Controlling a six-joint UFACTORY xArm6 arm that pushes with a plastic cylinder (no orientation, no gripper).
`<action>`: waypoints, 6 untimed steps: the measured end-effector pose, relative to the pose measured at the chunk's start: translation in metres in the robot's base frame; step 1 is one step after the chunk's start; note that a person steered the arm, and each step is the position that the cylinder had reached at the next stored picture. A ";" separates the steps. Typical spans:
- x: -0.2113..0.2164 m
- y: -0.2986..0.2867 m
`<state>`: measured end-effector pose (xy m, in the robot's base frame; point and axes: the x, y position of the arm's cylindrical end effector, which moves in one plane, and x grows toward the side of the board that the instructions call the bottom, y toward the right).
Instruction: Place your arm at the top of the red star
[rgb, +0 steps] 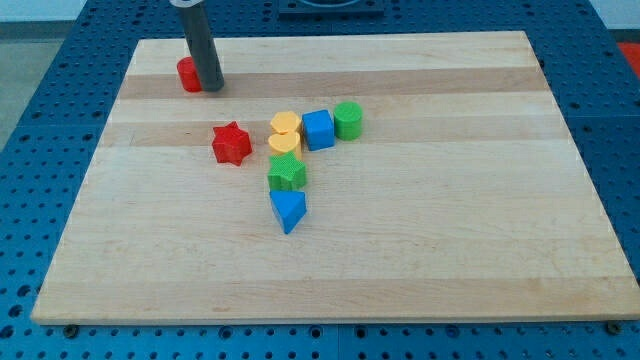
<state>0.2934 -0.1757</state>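
The red star (231, 143) lies on the wooden board (420, 250), left of the board's middle. My dark rod comes down from the view's top left, and my tip (213, 87) rests on the board above and slightly left of the star, well apart from it. A second red block (187, 74), its shape unclear, sits just left of the rod and is partly hidden by it.
Right of the star is a cluster: two yellow blocks (285, 124) (284, 142), a blue cube (318, 130), a green cylinder (348, 120), a green block (286, 173) and a blue triangular block (287, 210). Blue perforated table (40, 150) surrounds the board.
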 end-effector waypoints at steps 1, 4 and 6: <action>0.000 -0.019; 0.010 0.026; 0.026 0.069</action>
